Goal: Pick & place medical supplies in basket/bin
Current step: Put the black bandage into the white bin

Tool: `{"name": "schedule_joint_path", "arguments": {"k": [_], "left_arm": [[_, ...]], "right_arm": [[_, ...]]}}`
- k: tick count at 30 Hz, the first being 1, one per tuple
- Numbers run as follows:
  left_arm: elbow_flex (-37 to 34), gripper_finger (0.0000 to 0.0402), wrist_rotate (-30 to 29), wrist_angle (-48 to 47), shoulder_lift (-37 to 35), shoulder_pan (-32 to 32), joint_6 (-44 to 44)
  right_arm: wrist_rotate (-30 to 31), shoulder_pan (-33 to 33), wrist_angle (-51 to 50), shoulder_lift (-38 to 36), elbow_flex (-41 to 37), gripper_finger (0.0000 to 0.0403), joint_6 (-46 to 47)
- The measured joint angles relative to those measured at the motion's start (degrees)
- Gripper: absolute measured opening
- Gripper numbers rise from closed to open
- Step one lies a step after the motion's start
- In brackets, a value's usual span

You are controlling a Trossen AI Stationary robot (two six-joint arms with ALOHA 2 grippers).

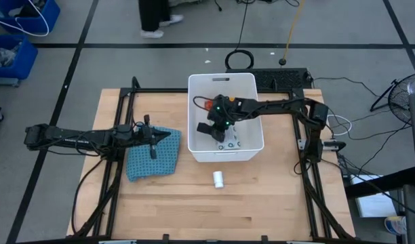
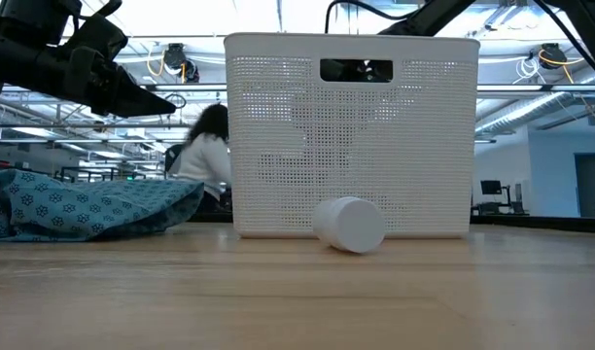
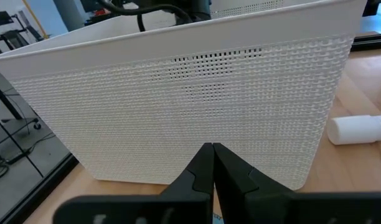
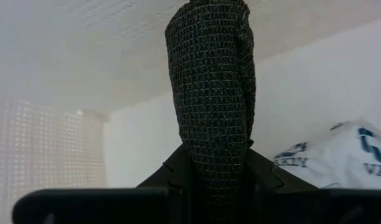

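Black block (image 4: 209, 93) inside white bin (image 1: 245, 146)

In the high view, the right arm covers much of what lies inside the white bin (image 1: 194, 115). A red item (image 1: 209, 105) peeks out beside it, too small to identify. The printed packet (image 4: 340, 158) is cut off by the right wrist view's edge.

Perforated white plastic bin (image 2: 351, 136), woven-textured black block (image 4: 210, 93), pale wood table (image 1: 194, 203).
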Motion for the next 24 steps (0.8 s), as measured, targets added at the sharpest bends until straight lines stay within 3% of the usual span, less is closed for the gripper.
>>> {"name": "schedule_joint_path", "arguments": {"k": [14,24], "left_arm": [[0.0,0.001,0.0,0.01,-0.01,0.0,0.0],[0.0,0.001,-0.02,0.01,0.0,0.0,0.02]], "right_arm": [[0.08,0.37,3.62,0.0,-1.57,0.0081,0.14],[-0.02,0.37,3.78,0.0,-1.57,0.0179,-2.58]]}}
